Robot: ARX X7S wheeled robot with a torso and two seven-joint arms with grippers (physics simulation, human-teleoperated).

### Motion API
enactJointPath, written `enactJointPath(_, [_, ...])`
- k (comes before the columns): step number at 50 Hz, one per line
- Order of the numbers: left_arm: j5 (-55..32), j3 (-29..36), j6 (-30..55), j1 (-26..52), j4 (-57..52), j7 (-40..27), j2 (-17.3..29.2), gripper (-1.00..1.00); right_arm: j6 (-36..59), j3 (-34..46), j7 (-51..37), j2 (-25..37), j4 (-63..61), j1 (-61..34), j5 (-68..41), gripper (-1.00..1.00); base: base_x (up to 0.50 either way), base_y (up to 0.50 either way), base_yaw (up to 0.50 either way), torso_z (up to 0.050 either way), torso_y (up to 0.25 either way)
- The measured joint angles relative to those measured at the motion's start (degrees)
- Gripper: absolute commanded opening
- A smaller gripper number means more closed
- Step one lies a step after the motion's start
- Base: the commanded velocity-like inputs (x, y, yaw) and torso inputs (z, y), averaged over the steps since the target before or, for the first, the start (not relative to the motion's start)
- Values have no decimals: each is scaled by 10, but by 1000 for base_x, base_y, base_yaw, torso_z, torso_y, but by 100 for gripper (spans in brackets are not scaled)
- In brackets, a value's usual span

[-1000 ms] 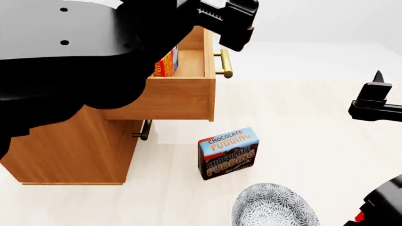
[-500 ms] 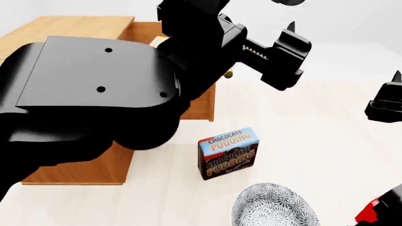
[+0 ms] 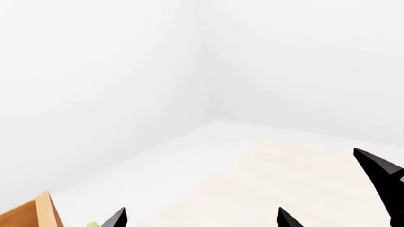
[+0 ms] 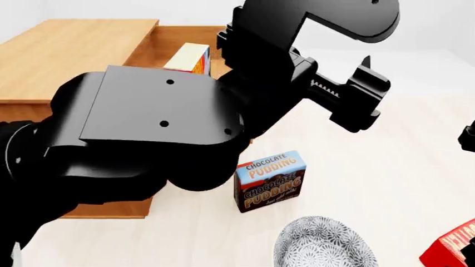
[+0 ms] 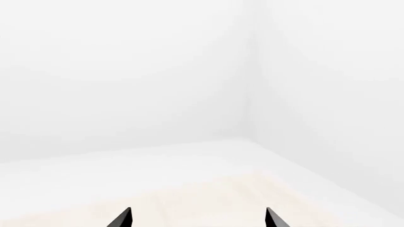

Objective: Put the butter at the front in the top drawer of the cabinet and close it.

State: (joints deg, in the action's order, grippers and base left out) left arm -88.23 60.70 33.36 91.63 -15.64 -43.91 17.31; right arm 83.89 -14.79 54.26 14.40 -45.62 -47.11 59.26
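The butter box (image 4: pixel 188 58), rigid, light cardboard apparently standing in the open top drawer (image 4: pixel 159 47), needs no regrasp; left gripper (image 4: pixel 349 67) gapes empty, right gripper (image 5: pixel 197 218) tips spread apart.

The left arm (image 4: pixel 163 139) now rises higher and swings rightward across the head view, its left gripper (image 4: pixel 356 67) lifted clear above the top drawer (image 4: pixel 186 53), while the right gripper (image 4: pixel 469 136) slips toward the view's right edge.
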Motion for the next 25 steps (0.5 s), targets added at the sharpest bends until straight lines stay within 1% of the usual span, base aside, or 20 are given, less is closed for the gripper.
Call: enactJointPath(25, [16,22,-8,-26,22,14,-27,100,-8,-13,17,-1,-1,5,19,100,0,0,0,0,0])
